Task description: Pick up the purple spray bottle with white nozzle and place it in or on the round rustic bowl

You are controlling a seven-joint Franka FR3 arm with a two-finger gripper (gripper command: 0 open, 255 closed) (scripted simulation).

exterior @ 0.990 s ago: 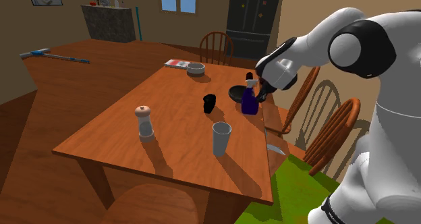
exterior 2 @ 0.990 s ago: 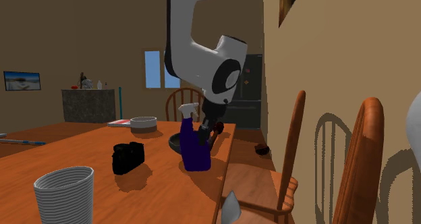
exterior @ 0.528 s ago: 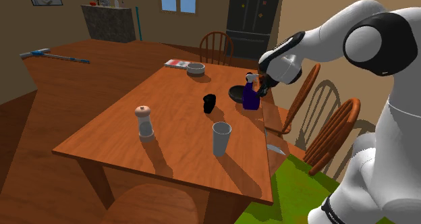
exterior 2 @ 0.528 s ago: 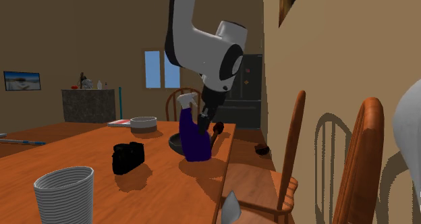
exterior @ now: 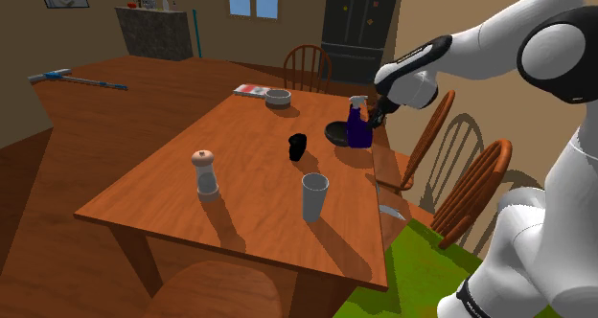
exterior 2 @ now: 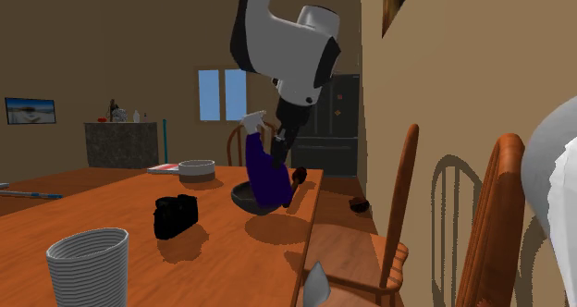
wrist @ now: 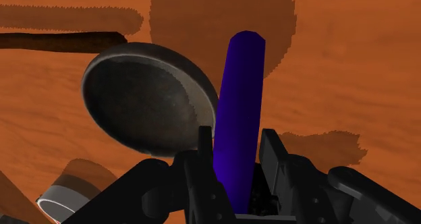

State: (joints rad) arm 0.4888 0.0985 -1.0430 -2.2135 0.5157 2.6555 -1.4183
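The purple spray bottle (exterior: pixel 357 128) (exterior 2: pixel 265 173) (wrist: pixel 237 115) with its white nozzle (exterior 2: pixel 254 121) hangs tilted above the table, clear of the wood. My gripper (exterior: pixel 374 116) (exterior 2: pixel 280 139) (wrist: pixel 235 162) is shut on its upper part, one black finger on each side. The dark round bowl (exterior: pixel 335 131) (exterior 2: pixel 243 196) (wrist: pixel 145 108) rests on the table just beside and below the bottle, on the side toward the shoulder view's left. The bottle's base hovers near the bowl's rim.
On the wooden table (exterior: pixel 240 172) stand a black camera (exterior: pixel 297 146), a ribbed grey cup (exterior: pixel 314 196), a pepper mill (exterior: pixel 204 172) and a pale dish (exterior: pixel 278 97). Wooden chairs (exterior: pixel 460 172) line the table's edge at the shoulder view's right, near a wall.
The gripper has lifted the bottle off the table and carried it up and away toward the bowl. The bottle tilts more now. The bowl has not moved.
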